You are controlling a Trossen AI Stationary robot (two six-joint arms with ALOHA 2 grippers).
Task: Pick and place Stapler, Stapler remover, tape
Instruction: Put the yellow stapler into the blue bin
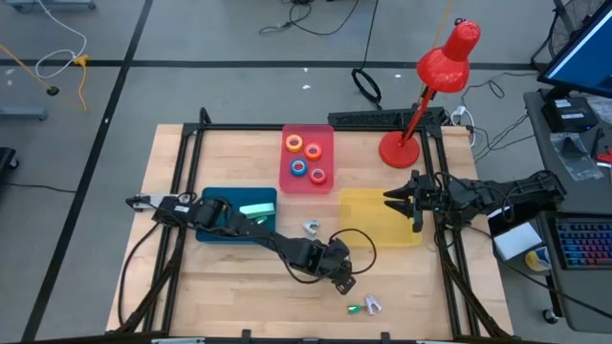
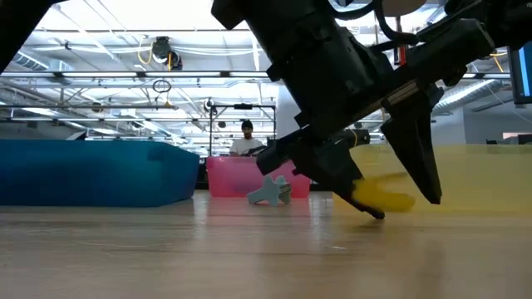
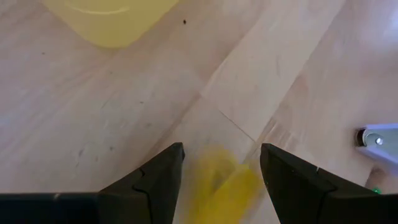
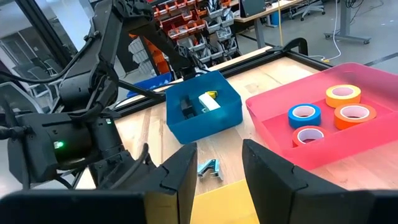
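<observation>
A blurred yellow object (image 3: 221,186) lies between the left hand's (image 3: 221,168) parted fingers.

Taking the tray (image 1: 382,222) under the right gripper (image 1: 394,199) as landmark, the tray (image 1: 308,182) holding four tape rolls (image 1: 304,157) lies behind and left, the bin (image 1: 216,232) far left, and the left gripper (image 1: 346,280) in front-left.
</observation>
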